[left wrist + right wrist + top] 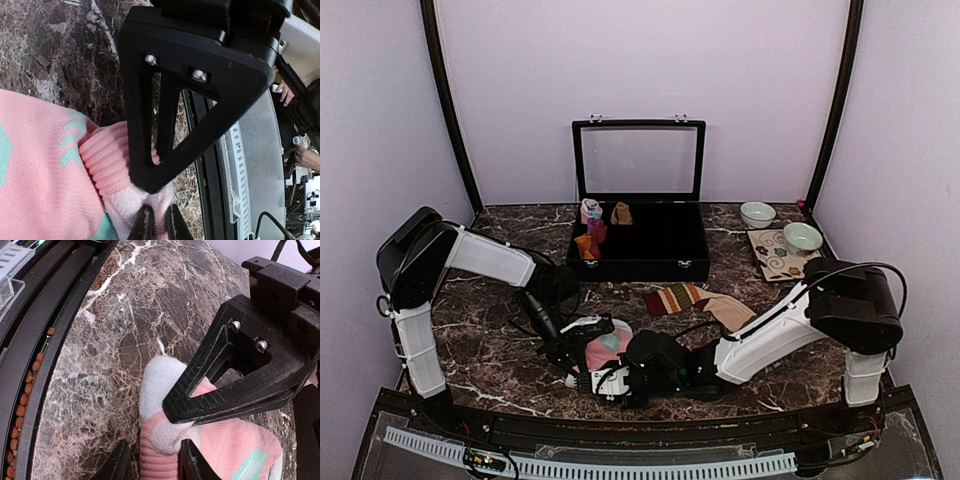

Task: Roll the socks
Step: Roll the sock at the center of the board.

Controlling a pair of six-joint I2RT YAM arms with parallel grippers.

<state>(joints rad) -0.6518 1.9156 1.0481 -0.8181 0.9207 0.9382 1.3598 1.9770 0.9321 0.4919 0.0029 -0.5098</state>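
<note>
The pink sock [604, 351] with mint pattern lies bunched near the table's front edge, between both grippers. My left gripper [574, 348] is shut on it: in the left wrist view its tips [156, 225] pinch a pale fold of the pink sock [40, 175]. From the right, my right gripper [620, 378] closes around the ribbed pink cuff, its jaws [156, 465] part-closed on the pink sock [235, 450], whose white toe end pokes out ahead. The striped sock [678, 298] lies flat behind them, its tan foot to the right, untouched.
A black case [690, 245] with its lid up stands at the back, holding small rolled bundles [590, 235] on its left side. Two bowls [757, 213] [803, 237] and a patterned mat [772, 262] sit at the back right. The table's black front rail [30, 365] runs close by.
</note>
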